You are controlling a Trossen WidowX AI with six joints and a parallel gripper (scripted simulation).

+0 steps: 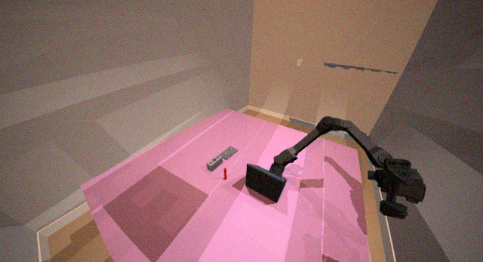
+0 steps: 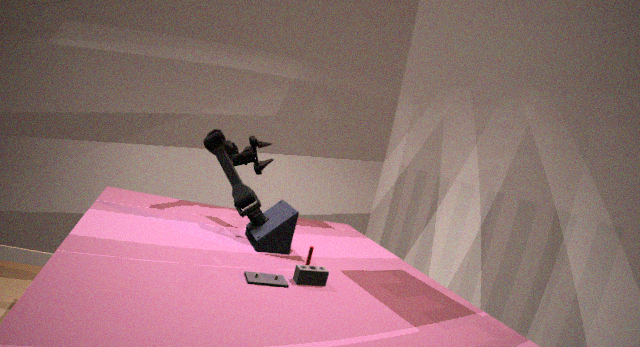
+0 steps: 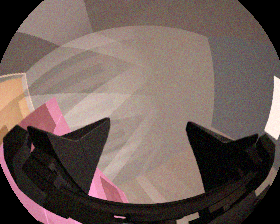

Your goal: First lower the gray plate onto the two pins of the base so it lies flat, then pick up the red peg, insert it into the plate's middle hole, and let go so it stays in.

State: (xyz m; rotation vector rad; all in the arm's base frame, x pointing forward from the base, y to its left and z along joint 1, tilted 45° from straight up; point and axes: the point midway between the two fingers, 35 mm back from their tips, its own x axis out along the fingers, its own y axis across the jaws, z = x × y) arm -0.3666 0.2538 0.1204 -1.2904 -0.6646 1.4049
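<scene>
The gray plate (image 1: 216,165) (image 2: 311,278) is a thick block with three holes along its top. It rests on the pink table beside the base, not on it. The base (image 1: 229,154) (image 2: 266,280) is a thin, flat gray slab with two short upright pins, both bare. The red peg (image 1: 225,174) (image 2: 310,256) stands upright near the plate; in the exterior view the plate hides its foot. My gripper (image 2: 272,152) (image 3: 150,124) is open and empty, raised high and far from all three parts. None of the parts shows in the wrist view.
The arm's dark wedge-shaped mount (image 1: 265,183) (image 2: 281,232) stands on the pink table (image 1: 241,232) (image 2: 175,307), not far from the peg. Dark shadow patches lie on the table. Walls surround it, and the gripper hangs out toward one of them in the top view.
</scene>
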